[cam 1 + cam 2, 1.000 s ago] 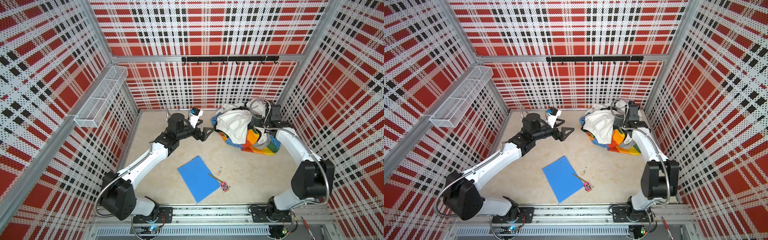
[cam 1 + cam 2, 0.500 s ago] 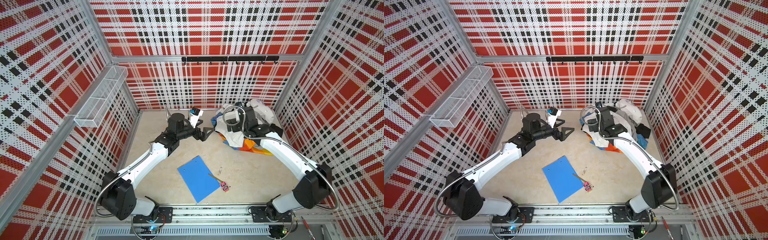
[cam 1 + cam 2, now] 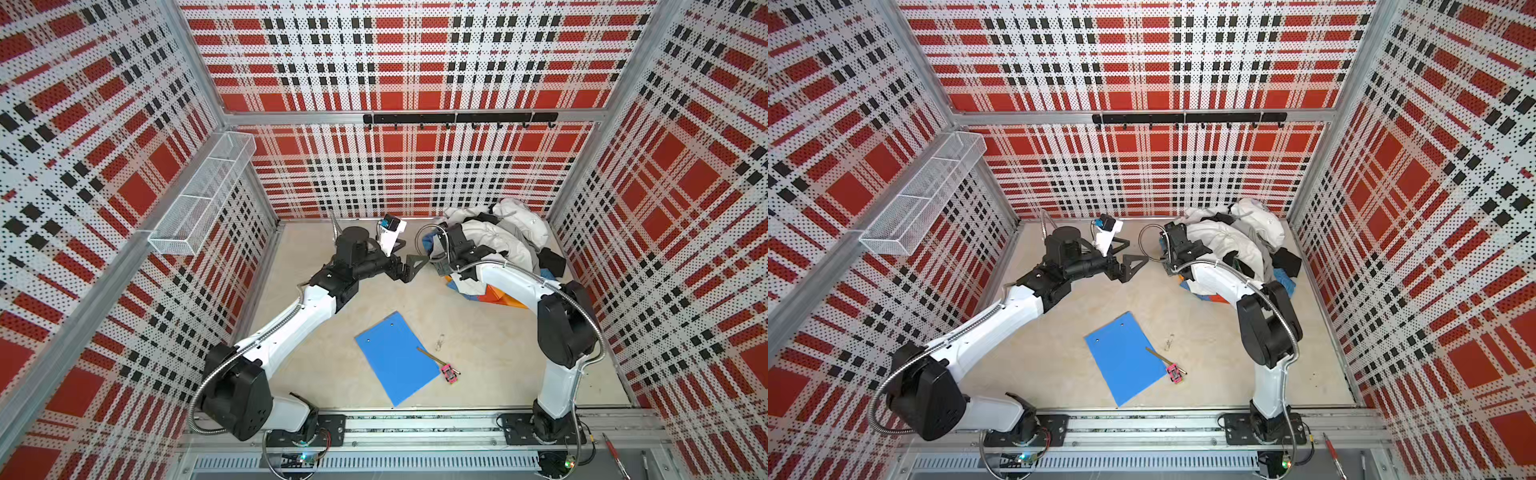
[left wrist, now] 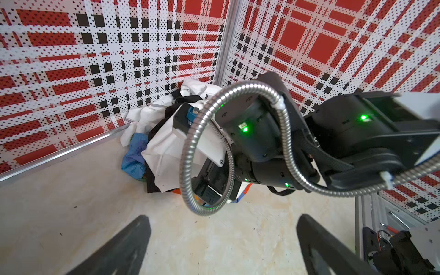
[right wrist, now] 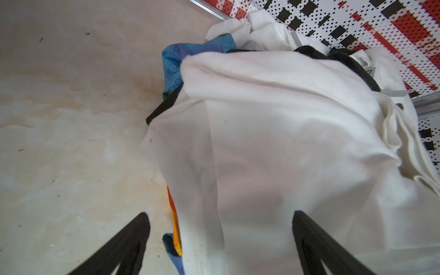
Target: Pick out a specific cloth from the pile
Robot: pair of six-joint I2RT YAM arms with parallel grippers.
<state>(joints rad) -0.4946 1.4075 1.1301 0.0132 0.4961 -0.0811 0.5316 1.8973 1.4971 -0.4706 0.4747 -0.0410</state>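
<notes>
Beige floor point(image 3: 374, 299), plaid walls point(image 3: 415, 62). Step in hand is the approach. The right gripper point(image 5: 219, 215) hangs at the white top layer of the pile point(image 3: 498, 245), jaws wide and empty. The left gripper point(image 3: 409, 255) waits beside the pile, likewise wide and empty. The cloth point(image 3: 498, 296) lies under the pile, with colours showing along its lower edge. It is crumpled — long axis not determinable. Next move calls for a pinch on coloured hem, not white.

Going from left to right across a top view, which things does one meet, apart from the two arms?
wire basket on the wall → blue board on the floor → pile of garments → red-handled tool by the front frame. The small pink thing overlaps board and pile, so it is left out.
</notes>
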